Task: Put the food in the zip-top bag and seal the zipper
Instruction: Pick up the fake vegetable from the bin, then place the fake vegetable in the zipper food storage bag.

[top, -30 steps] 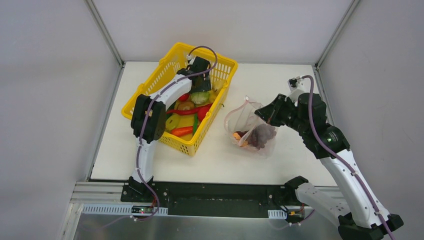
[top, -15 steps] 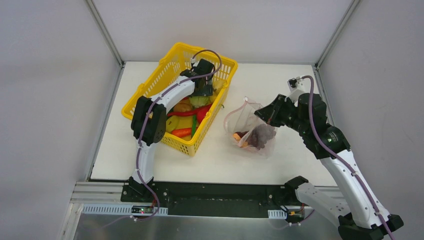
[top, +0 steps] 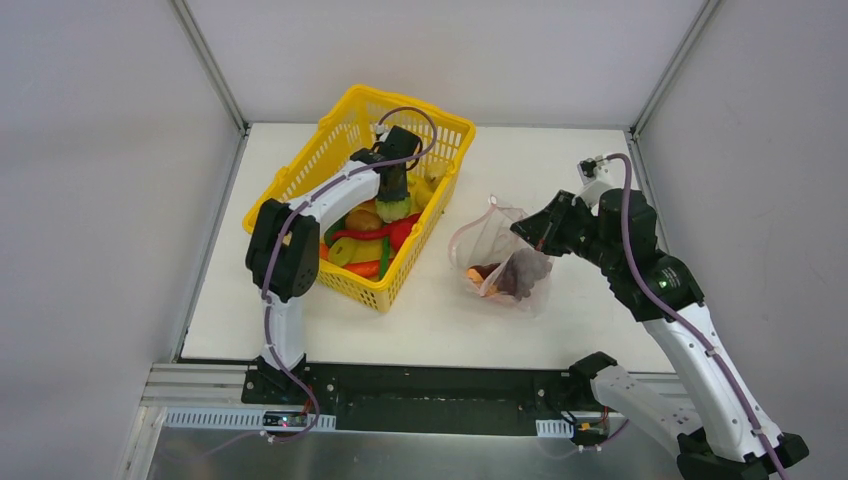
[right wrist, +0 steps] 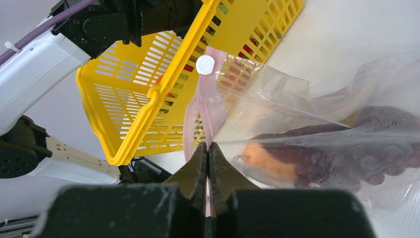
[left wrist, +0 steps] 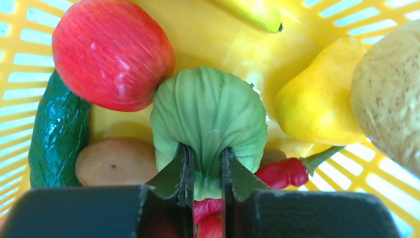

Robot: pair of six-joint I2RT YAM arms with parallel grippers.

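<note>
While L gripper [left wrist: 205, 151] pinches cabbage [left wrist: 208, 109] in basket [left wrist: 218, 37], bag [right wrist: 267, 94] holds prob. grapes [right wrist: 386, 148].

White table [top: 560, 330] enclosed by plain grey walls [top: 450, 50], aluminium posts [top: 210, 65]

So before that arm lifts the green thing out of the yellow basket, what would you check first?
1. Left gripper clamped on the cabbage: ok.
2. Cabbage free of the apple and pear crowding it: cannot tell.
3. Right gripper pinching the zipper strip: ok.
4. Mouth of the bag wide enough for the cabbage: cannot tell.
5. Room left beside the grapes: cannot tell.
</note>
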